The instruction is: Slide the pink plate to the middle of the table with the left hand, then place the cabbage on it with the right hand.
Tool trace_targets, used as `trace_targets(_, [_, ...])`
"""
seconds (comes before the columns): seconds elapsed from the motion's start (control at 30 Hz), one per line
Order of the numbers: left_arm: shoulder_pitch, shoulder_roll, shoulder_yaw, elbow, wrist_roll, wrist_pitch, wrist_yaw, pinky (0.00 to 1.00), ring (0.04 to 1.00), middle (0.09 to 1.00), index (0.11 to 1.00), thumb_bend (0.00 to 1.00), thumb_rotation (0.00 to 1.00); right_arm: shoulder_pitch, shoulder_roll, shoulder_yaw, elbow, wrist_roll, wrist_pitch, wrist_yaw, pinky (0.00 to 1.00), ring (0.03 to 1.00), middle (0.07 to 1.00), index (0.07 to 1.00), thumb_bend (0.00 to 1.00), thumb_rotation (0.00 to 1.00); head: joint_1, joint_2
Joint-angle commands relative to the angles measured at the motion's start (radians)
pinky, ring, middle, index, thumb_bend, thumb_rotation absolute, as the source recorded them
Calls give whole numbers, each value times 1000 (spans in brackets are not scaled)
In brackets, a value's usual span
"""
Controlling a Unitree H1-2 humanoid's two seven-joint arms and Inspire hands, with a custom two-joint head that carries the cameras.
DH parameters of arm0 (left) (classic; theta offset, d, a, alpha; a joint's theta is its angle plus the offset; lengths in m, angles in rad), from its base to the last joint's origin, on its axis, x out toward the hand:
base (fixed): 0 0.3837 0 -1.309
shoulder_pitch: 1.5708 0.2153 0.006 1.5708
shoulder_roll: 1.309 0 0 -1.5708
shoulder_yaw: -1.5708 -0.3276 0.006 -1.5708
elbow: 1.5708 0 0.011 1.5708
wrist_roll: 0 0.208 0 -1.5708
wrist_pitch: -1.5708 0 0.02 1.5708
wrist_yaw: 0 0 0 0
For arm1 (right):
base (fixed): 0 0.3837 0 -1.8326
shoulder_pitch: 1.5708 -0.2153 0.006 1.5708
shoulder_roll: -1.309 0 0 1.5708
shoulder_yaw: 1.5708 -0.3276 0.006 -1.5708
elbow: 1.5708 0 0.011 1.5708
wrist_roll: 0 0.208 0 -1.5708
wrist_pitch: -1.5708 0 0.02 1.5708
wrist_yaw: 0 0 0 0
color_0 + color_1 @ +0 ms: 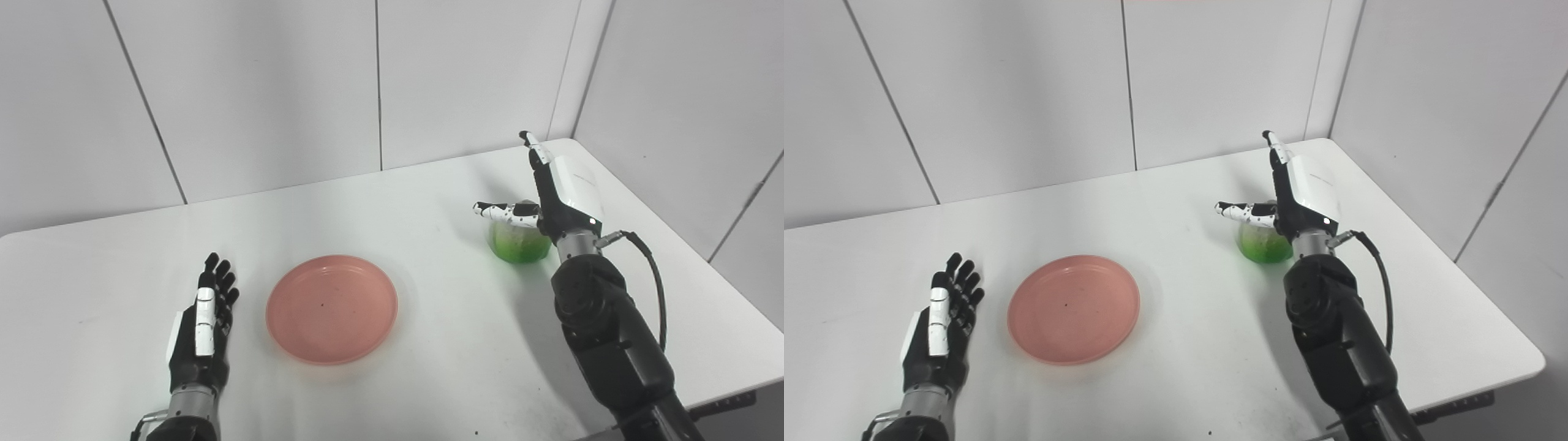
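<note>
The pink plate (pixel 331 308) lies empty on the white table (pixel 392 202), a little left of the middle. My left hand (pixel 203 324) is open, fingers straight, a short gap to the left of the plate and not touching it. The green cabbage (pixel 518 242) sits on the table at the right. My right hand (pixel 554 196) is open just above and behind the cabbage, thumb stretched out over its top, fingers pointing up and away. The hand hides the cabbage's far side. In the right eye view the cabbage (pixel 1263 245) sits under my right hand (pixel 1295 193).
Grey wall panels stand close behind the table and along its right side. The table's right edge (pixel 692 245) and front right corner lie near my right arm (pixel 606 331).
</note>
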Motion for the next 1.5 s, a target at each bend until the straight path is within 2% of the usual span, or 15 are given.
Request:
trace_targets(0.0, [29, 15, 7, 53, -5, -39, -12, 1000, 1000, 1000, 1000, 681, 974, -48, -28, -2, -8, -17, 11, -9, 750, 866, 908, 933, 902, 411, 1, 1])
trace_targets(0.37, [38, 23, -1, 39, -11, -40, -37, 1000, 1000, 1000, 1000, 680, 964, -47, -66, 2, 50, -38, 22, -20, 814, 898, 929, 960, 918, 441, 4, 5])
trace_targets(0.6, [41, 23, -3, 36, -4, -47, -46, 1000, 1000, 1000, 1000, 700, 972, -48, -70, 22, 70, -28, 32, 13, 851, 896, 915, 941, 940, 450, 6, 9])
trace_targets(0.83, [45, 23, -8, 25, 5, -41, -43, 1000, 1000, 1000, 1000, 698, 983, -54, -61, 42, 91, -10, 45, 54, 772, 869, 891, 902, 997, 364, 6, 11])
trace_targets(1.2, [47, 27, -8, 11, -6, -24, -47, 1000, 1000, 1000, 1000, 708, 977, -61, -65, 81, 137, 15, 42, 87, 701, 822, 858, 885, 992, 317, 1, 18])
trace_targets(1.3, [49, 23, -3, 4, -8, -19, -40, 1000, 1000, 1000, 1000, 695, 968, -62, -60, 81, 146, 17, 43, 75, 597, 732, 786, 839, 955, 207, 1, 20])
trace_targets(1.4, [49, 22, -2, 3, -6, -16, -37, 1000, 1000, 1000, 1000, 697, 974, -64, -51, 80, 150, -1, 54, 56, 536, 678, 742, 805, 939, 153, -2, 22])
trace_targets(1.47, [49, 22, -2, 2, -3, -17, -35, 1000, 1000, 1000, 1000, 689, 971, -62, -41, 71, 145, 6, 62, 54, 523, 639, 716, 765, 898, 72, -2, 24])
